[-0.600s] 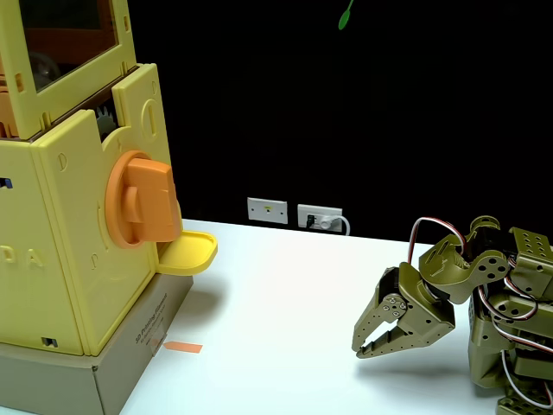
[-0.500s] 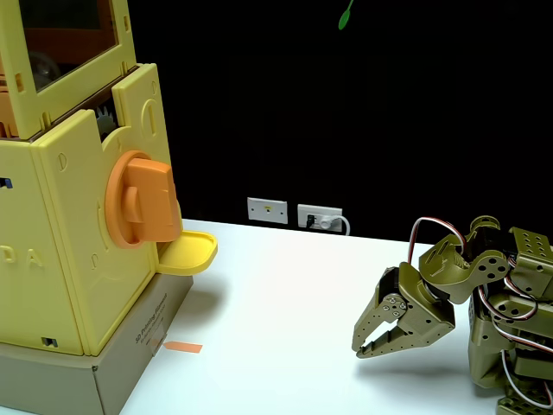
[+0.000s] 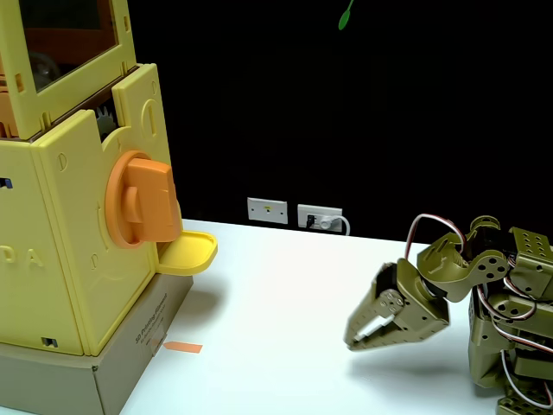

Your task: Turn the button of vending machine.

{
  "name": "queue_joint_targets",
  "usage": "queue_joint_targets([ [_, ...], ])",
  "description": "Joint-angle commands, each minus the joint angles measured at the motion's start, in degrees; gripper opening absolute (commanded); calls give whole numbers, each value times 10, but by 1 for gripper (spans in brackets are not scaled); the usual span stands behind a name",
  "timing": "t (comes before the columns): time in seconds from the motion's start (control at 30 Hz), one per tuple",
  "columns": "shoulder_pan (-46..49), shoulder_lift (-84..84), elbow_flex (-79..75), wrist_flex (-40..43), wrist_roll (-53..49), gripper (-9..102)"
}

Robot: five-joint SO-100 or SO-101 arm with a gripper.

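The button [image 3: 141, 201] was seen at the frame's left on the vending machine [image 3: 60, 259]; the hand [image 3: 352, 341], lower right above the desk [image 3: 276, 294], looked nearly closed and empty. Its raised bar should be straddled squarely before twisting.

Raised letters are seen on the left face of the vending machine [image 3: 60, 216]. "D" and "A" can be made out there, but the rest of the word is cut off at the picture's edge. Small dark print is seen on the side of the grey cardboard base [image 3: 130, 363], starting with "3D", and the rest is too small to be read.
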Motion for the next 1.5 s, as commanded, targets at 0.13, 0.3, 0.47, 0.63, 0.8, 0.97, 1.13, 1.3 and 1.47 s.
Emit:
queue_joint_targets([
  [0.13,-12,-165,-169,-112,-95,1],
  [0.3,-19,-241,-316,-108,-196,1],
  [0.47,1,-202,-365,-131,-259,1],
  [0.63,0,-229,-415,-151,-330,0],
  [0.8,8,-273,-407,-199,-422,0],
  [0.97,7,-352,-321,-395,-488,0],
  [1.13,4,-405,-250,-606,-535,4],
  [1.3,4,-446,-207,-732,-590,14],
  [1.47,-4,-494,-199,-799,-672,27],
])
